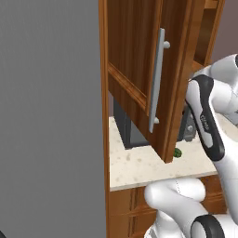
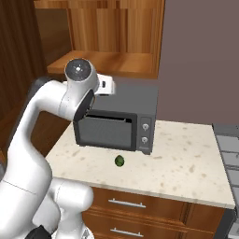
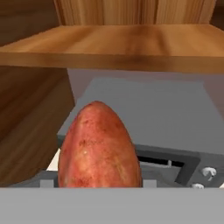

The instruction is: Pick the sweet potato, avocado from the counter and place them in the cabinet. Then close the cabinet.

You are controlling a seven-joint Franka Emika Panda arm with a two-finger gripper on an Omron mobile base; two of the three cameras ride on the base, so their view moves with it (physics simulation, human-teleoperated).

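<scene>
Open cabinet [image 1: 135,69] door with silver bar handle [image 1: 157,79] juts out at left, blocking part of the microwave [image 2: 119,121] from the left base view. Avocado [image 2: 120,161] sits on the counter [image 2: 186,172] just in front of the microwave, apart from it. Sweet potato [image 3: 99,146] held in the gripper, raised above the microwave top, below the cabinet shelf [image 3: 113,46]; fingertips hidden behind it
</scene>
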